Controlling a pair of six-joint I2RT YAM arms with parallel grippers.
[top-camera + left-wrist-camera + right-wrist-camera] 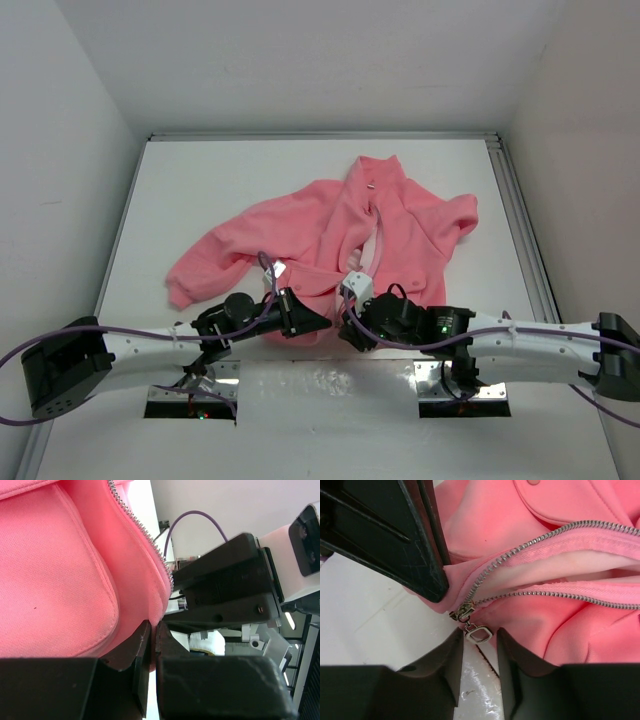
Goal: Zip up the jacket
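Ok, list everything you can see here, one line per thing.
jacket: one, salmon pink, spread mid-table, front open
zipper: one, metal teeth on pale tape, down the jacket's front, unzipped, slider at the hem
zipper pull: one, silver metal, hanging at the zipper's bottom end
table: one, white, under the jacket
cables: two, purple, one along each arm
left gripper: one, black, shut on the jacket's hem beside the zipper's bottom end
right gripper: one, black, open, a finger on each side of the zipper pull
left arm and right arm: two, white and black, reaching in from the near edge
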